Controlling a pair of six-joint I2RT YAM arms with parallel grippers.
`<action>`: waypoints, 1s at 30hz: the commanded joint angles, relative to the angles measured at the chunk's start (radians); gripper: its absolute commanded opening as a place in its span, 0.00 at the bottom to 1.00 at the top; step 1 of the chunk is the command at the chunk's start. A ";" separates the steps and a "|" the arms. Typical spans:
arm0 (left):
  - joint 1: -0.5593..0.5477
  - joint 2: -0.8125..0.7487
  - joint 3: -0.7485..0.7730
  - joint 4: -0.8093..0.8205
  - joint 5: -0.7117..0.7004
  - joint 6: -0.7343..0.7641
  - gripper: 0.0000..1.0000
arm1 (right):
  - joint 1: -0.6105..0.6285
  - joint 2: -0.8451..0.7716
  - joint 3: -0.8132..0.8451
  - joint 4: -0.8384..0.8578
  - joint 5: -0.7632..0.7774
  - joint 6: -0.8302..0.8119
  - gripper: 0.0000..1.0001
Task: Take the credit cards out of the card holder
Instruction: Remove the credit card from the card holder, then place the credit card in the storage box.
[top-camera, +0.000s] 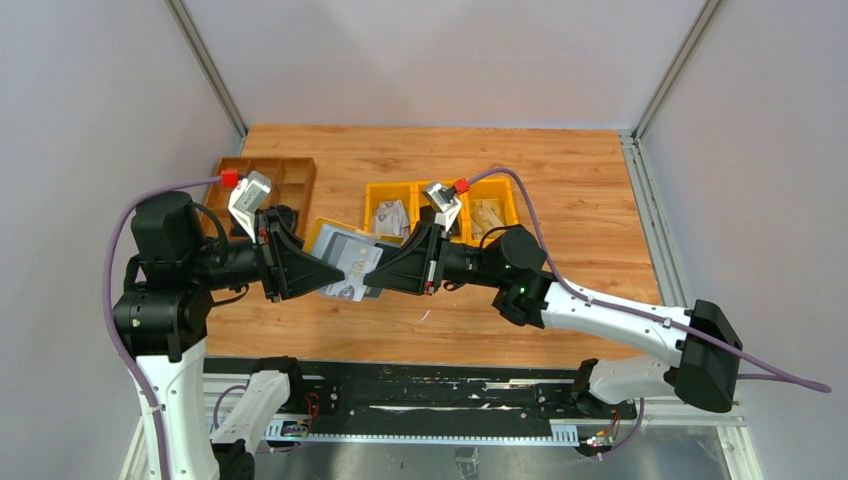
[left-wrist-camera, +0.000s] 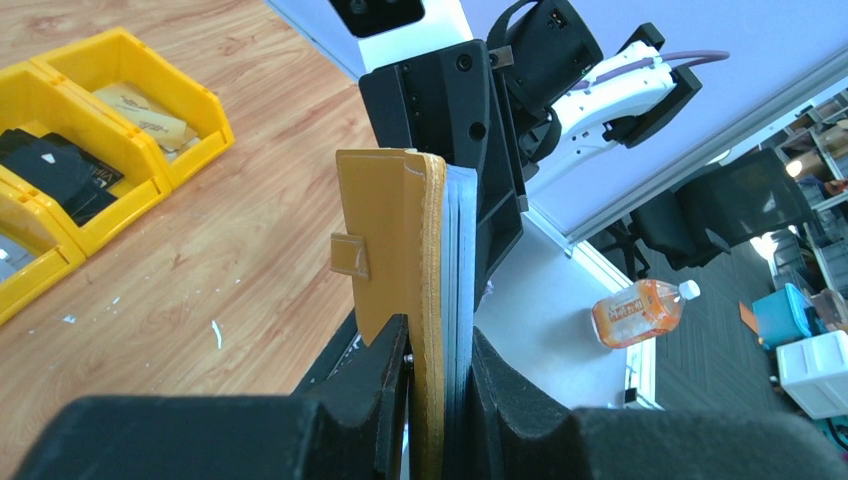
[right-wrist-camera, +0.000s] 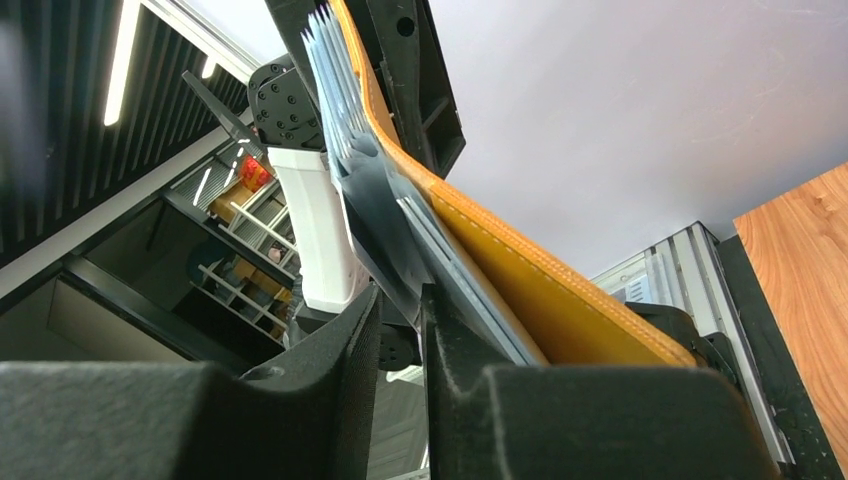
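Left fingers (left-wrist-camera: 350, 400) pinch the card holder (left-wrist-camera: 390, 240) edge-on in mid-air above the surface (top-camera: 580, 200), presenting the credit cards (top-camera: 355, 260) to the right fingers (right-wrist-camera: 330, 370), nearly together at the card edges; can't tell if gripping.

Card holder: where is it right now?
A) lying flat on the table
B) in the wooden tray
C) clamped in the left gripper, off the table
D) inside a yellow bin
C: the left wrist view shows the card holder pinched upright between the fingers of the left gripper, and the top view shows it raised above the table.
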 joint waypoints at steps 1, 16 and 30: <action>-0.004 -0.002 0.020 0.010 0.083 -0.135 0.01 | -0.014 -0.016 0.003 0.049 -0.001 0.002 0.24; -0.004 -0.110 -0.156 0.502 0.002 -0.489 0.00 | -0.121 -0.171 -0.104 -0.149 -0.022 -0.056 0.00; -0.004 -0.005 0.031 -0.189 -0.549 0.308 0.00 | -0.435 -0.208 0.017 -0.815 -0.042 -0.379 0.00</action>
